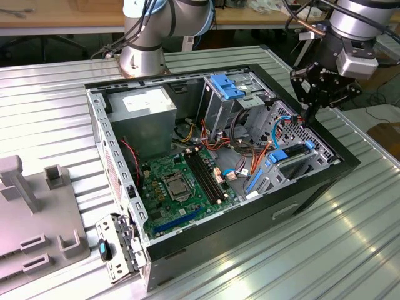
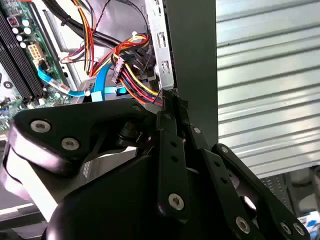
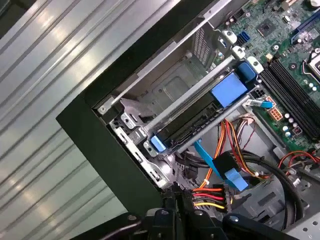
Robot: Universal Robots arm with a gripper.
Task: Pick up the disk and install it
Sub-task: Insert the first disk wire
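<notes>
The claw (image 2: 170, 107), nearly closed on a power cable, hangs at the case (image 3: 100, 140) wall by the cables (image 3: 210, 192), while the disk (image 3: 195, 117) lies just beyond them in the bay (image 3: 175, 85) inside the case, near but apart from the claw.

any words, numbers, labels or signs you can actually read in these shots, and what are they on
No text can be read here.
White label on the power supply: carries print, too small to read.
Motherboard: fine markings in the exterior view and both wrist views, too small or blurred to read.
The disk: no readable marking on its dark face or blue rails.
</notes>
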